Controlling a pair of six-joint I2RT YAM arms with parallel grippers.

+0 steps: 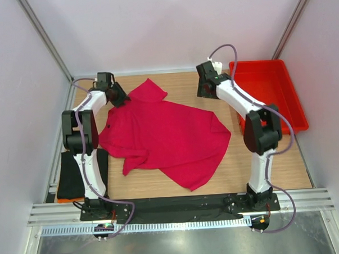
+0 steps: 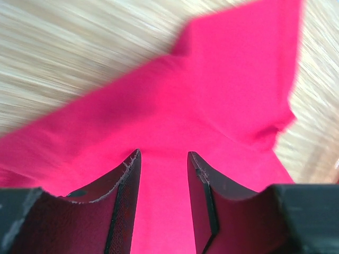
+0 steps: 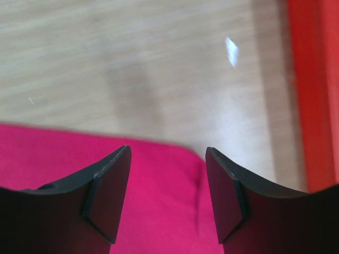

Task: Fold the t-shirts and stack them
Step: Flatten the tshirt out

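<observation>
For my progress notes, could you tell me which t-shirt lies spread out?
The crimson-pink cloth t-shirt, spread over the wooden table; the black cloth t-shirt sits bundled at its left edge.

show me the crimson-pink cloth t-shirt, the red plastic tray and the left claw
crimson-pink cloth t-shirt (image 1: 170, 138), top view, mid body
red plastic tray (image 1: 269, 86), top view, bare floor
left claw (image 2: 164, 153), left wrist view, between its fingertips

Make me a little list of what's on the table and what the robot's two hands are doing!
pink t-shirt: spread out and rumpled, middle of the table
black t-shirt: at the table's left edge, seemingly folded
red tray: far right corner
left hand: open, over the pink t-shirt, holding nothing
right hand: open, over the pink t-shirt's edge, near the red tray
</observation>
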